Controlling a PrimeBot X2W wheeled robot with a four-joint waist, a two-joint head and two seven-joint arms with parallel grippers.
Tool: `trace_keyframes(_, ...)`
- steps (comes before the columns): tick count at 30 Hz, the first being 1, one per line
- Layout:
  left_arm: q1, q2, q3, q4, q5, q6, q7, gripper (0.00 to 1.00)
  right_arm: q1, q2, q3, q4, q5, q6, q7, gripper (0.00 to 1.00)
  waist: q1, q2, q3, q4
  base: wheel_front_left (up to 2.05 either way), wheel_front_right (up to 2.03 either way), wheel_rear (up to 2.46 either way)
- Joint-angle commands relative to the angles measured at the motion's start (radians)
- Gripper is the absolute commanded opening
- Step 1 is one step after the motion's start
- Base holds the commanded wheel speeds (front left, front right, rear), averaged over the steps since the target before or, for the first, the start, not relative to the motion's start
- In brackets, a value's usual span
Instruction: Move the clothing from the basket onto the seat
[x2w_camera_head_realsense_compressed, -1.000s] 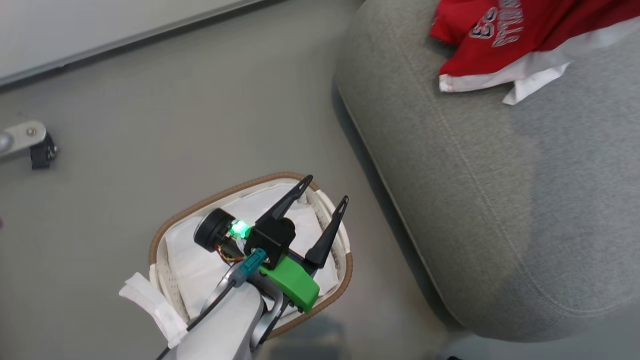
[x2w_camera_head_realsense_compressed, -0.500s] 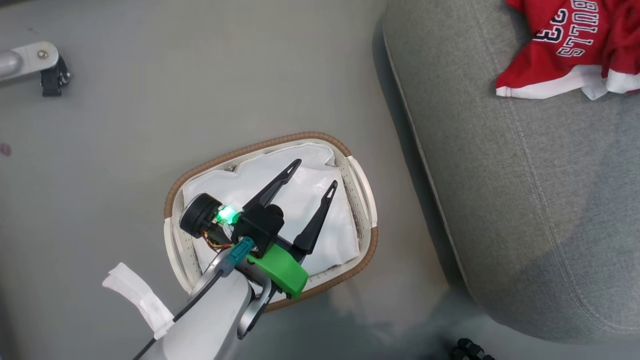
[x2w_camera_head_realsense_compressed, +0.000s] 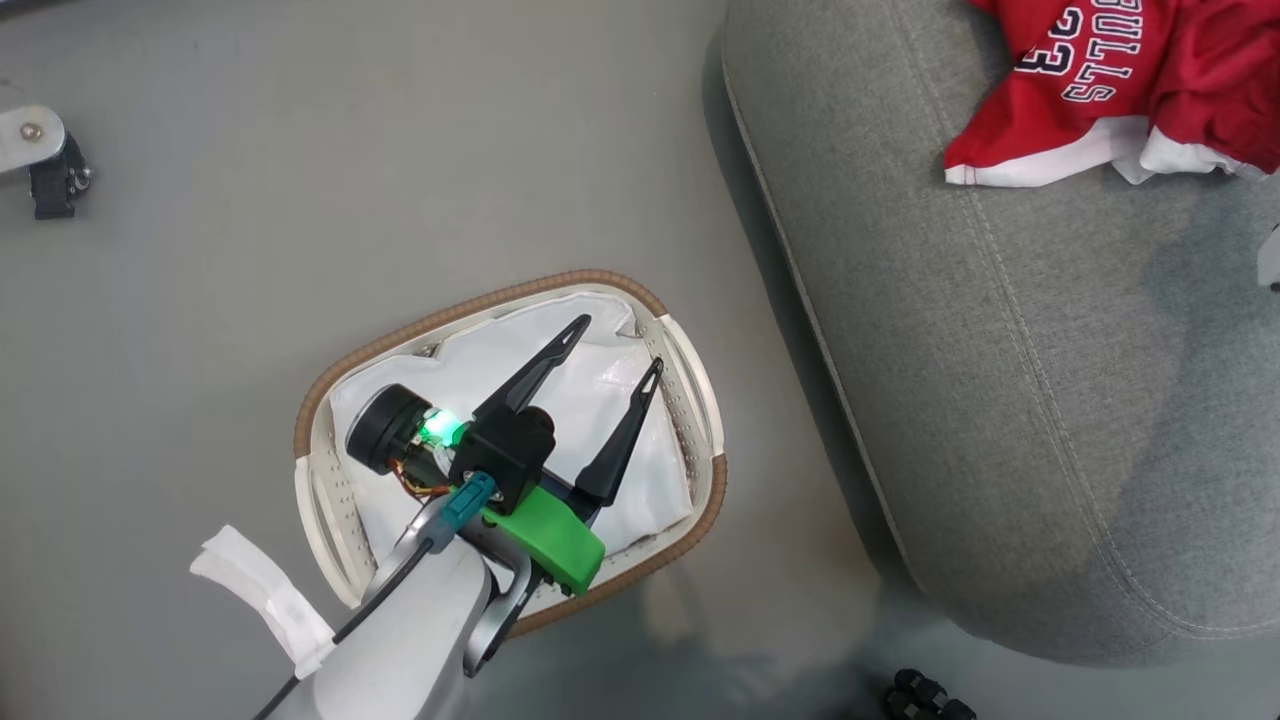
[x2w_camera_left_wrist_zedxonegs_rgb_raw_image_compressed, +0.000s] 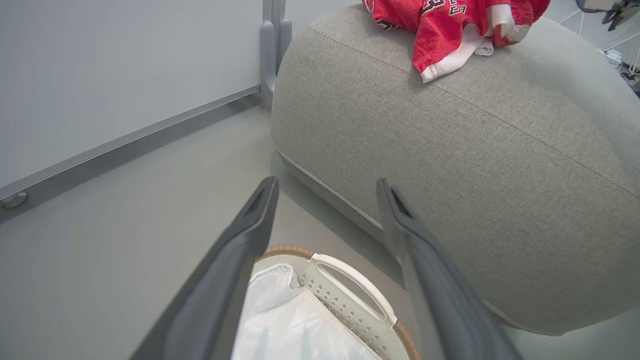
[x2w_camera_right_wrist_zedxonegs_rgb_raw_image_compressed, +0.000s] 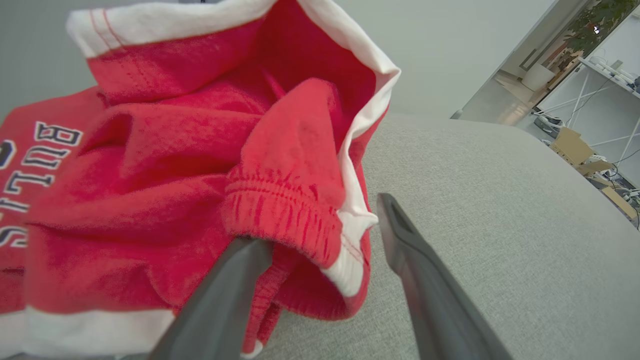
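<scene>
Okay: left gripper (x2w_camera_head_realsense_compressed: 620, 343) hangs wide open over the basket (x2w_camera_head_realsense_compressed: 480, 300). Only the white liner (x2w_camera_head_realsense_compressed: 650, 480) is inside, so nothing to pick. Clothing (x2w_camera_head_realsense_compressed: 1100, 90) lies bunched on the seat (x2w_camera_head_realsense_compressed: 1000, 400), far right. Right gripper (x2w_camera_right_wrist_zedxonegs_rgb_raw_image_compressed: 324, 222) has jaws spread at the waistband, gripping nothing; drop-off looks done.

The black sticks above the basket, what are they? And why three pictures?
They are a robot's fingers. It has two arms, each ending in a two-finger gripper. One picture looks down from its head: the left gripper hangs open over the basket, which holds a white liner. The other two come from cameras on its wrists. The right wrist one shows the right gripper open at the red clothing lying on the grey seat; cloth drapes over one finger, nothing is pinched.
</scene>
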Motion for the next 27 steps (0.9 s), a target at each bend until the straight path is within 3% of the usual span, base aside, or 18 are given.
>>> trace_keyframes(1,0.007,0.003,0.002,-0.001,-0.011,-0.003,0.000,1.00,0.043,0.013,-0.003,-0.025,-0.002,-0.001,-0.004,1.00,-0.0001,0.0000,-0.034,-0.017,0.00,0.00,0.00)
trace_keyframes(7,0.037,-0.007,0.029,0.002,-0.026,-0.003,0.000,1.00,0.164,0.026,0.022,-0.099,-0.014,-0.001,-0.004,1.00,-0.0001,0.0000,-0.111,-0.036,0.00,0.00,0.00)
trace_keyframes(14,0.081,-0.027,0.085,0.003,-0.037,-0.003,0.000,1.00,0.190,0.023,0.069,-0.151,-0.015,-0.001,-0.005,1.00,-0.0001,0.0000,-0.219,-0.028,0.00,0.00,0.00)
trace_keyframes(27,0.208,-0.072,0.279,-0.012,-0.026,0.000,0.000,1.00,0.218,0.088,0.227,-0.186,0.031,-0.001,-0.004,1.00,-0.0001,0.0000,-0.401,0.115,0.00,0.00,0.00)
